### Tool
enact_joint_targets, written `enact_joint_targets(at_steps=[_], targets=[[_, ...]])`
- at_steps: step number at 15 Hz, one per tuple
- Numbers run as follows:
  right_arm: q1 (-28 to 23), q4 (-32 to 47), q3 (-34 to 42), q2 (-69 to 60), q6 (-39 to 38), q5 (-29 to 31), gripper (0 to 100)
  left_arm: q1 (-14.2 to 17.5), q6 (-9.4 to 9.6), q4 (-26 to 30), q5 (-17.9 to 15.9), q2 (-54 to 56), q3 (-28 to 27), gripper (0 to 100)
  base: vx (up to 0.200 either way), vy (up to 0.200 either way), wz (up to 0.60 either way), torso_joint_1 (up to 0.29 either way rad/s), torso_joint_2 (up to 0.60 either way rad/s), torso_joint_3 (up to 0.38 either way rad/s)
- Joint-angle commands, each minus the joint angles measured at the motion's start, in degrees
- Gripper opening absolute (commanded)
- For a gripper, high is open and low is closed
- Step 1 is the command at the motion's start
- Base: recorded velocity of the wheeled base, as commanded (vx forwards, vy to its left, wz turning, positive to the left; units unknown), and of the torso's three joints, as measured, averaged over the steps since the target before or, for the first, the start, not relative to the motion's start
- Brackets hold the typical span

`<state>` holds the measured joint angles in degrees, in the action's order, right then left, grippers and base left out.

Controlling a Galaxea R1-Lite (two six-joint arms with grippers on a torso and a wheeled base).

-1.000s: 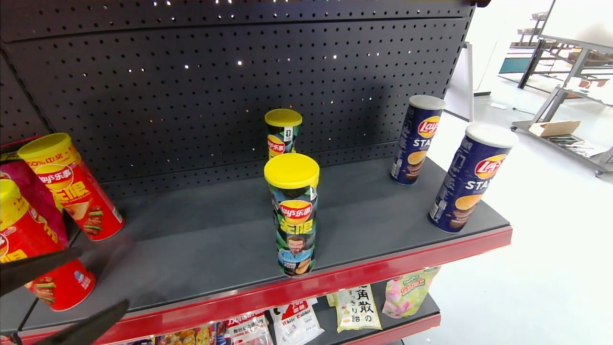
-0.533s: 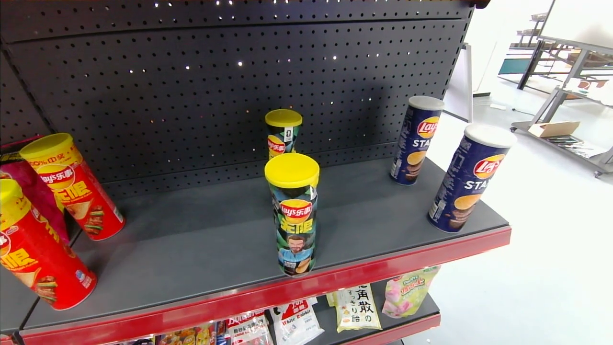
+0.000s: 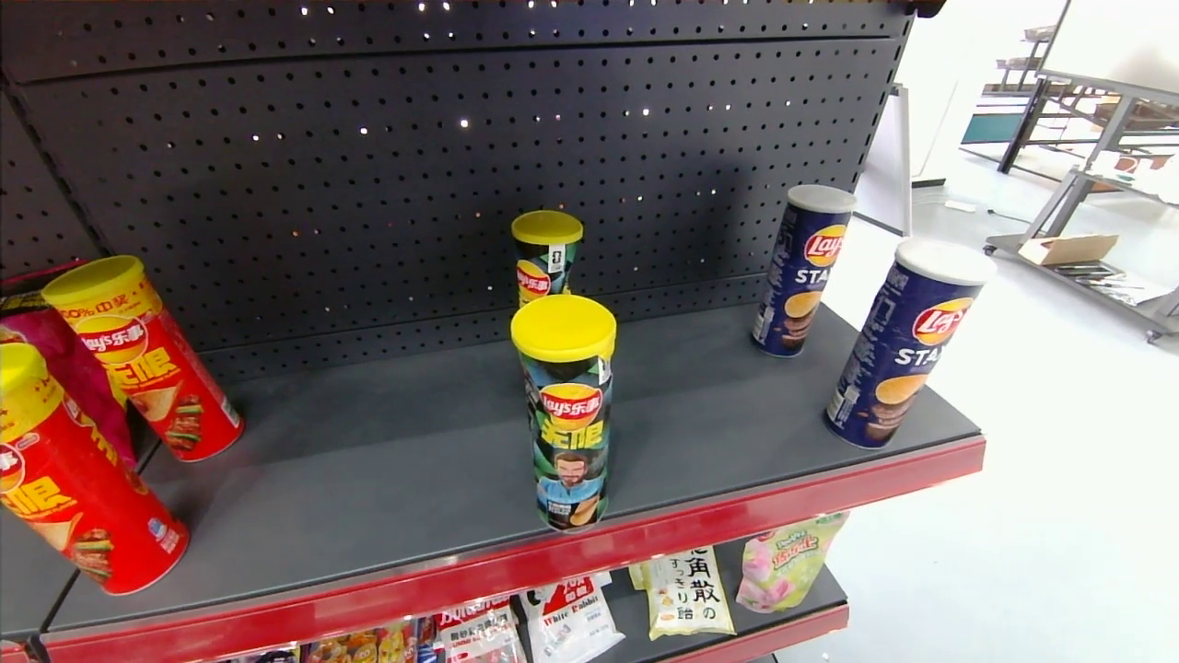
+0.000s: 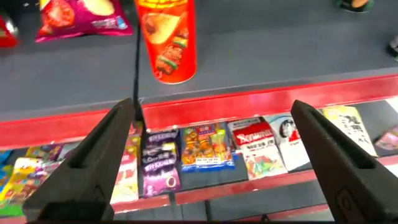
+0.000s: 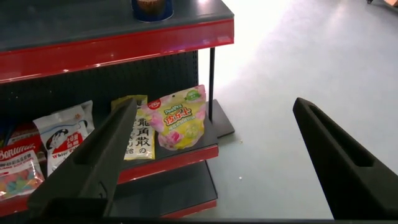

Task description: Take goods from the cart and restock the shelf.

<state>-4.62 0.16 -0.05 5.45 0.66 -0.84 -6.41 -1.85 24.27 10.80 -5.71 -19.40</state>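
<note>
From the head: on the dark grey metal shelf with a red front edge (image 3: 737, 516), all upright, two red cardboard chip cans with yellow lids (image 3: 138, 354) at the left, two green-black cans with yellow lids (image 3: 566, 414) in the middle, two dark blue cans with grey lids (image 3: 898, 345) at the right. From the left wrist: left gripper (image 4: 213, 109) with fingers wide apart, holding nothing, before the shelf edge; one red can beyond, not touched. From the right wrist: right gripper (image 5: 216, 106) likewise spread and empty, before the lower shelf with snack bags (image 5: 180, 118); base of a blue can higher up, well apart.
</note>
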Motion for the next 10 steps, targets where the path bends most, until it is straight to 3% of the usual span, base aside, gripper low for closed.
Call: enact_joint_targets(at_steps=[1,5,7,10], targets=[[0.05,0.02,-0.04,0.09,0.04,-0.04,100,0.44,0.01,-0.01,0.01,-0.01,0.24,100,0.0,0.0,0.6,0.002,0.0,0.002],[0.05,0.02,-0.04,0.09,0.04,-0.04,100,0.44,0.18,-0.45,-0.69,0.08,1.64,100,0.0,0.0,0.6,0.005,0.0,0.005],[-0.04,-0.07,0.05,0.09,-0.13,-0.04,100,0.44,0.1,-1.51,-1.57,0.08,2.43,100,0.0,0.0,0.0,0.0,0.0,0.0],[0.05,-0.07,0.05,0.09,-0.13,-0.04,100,0.44,0.36,-7.66,-4.3,0.17,6.83,100,0.0,0.0,0.0,0.0,0.0,0.0]])
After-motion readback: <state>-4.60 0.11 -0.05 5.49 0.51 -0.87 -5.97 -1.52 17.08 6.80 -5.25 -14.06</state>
